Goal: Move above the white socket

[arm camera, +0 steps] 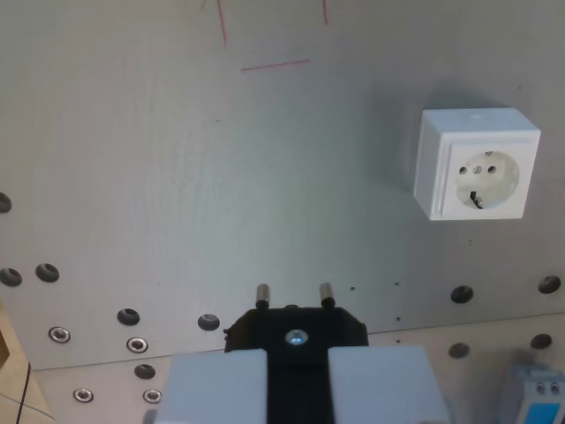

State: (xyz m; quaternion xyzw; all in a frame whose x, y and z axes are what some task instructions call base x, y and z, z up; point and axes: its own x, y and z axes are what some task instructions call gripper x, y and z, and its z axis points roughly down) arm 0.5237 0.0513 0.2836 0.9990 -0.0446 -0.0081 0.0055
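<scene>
The white socket (477, 164) is a square surface-mounted box with a round recessed face, standing on the pale board at the wrist view's right. My gripper (297, 375) is at the bottom middle, its two grey fingers (216, 387) shut on a black plug (297, 331). The plug's two metal pins (262, 295) point away from me toward the board. The socket lies up and to the right of the plug, well apart from it.
The pale board (221, 177) has red pen lines (274, 64) near the top. Rows of screw holes (129, 316) run along its lower part. A blue and grey device (538, 393) sits at the bottom right corner. A wooden edge (7, 349) shows at the lower left.
</scene>
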